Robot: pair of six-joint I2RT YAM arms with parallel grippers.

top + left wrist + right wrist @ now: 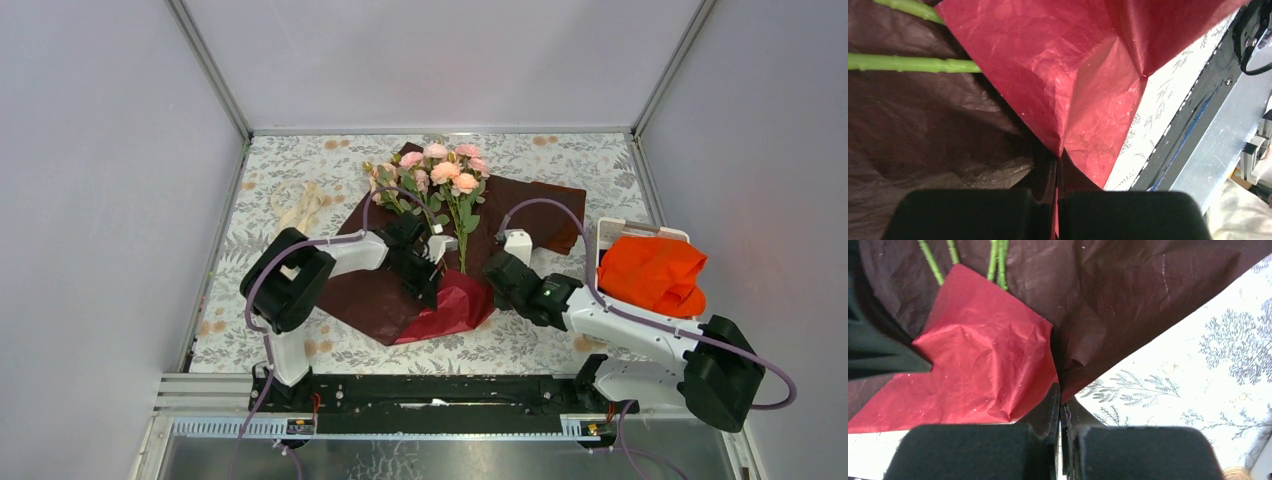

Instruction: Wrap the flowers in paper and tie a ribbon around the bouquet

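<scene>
The flowers [442, 172], pink and peach roses, lie on the paper [532, 208], which is spread dark side up. Their green stems [913, 63] run under a near corner of the paper folded over them, crimson side up [457, 305]. My left gripper [432, 285] is shut on this crimson fold [1063, 80], and red paper shows between its jaws [1058, 162]. My right gripper [493, 268] is shut on the paper's dark edge [1128, 300] just right of the fold [1060, 396]. The cream ribbon [301, 205] lies loose at the far left.
A bright orange-red cloth [652, 275] sits in a white container [612, 232] at the right. A floral tablecloth [590, 165] covers the table. A black rail [430, 395] runs along the near edge, close to the fold.
</scene>
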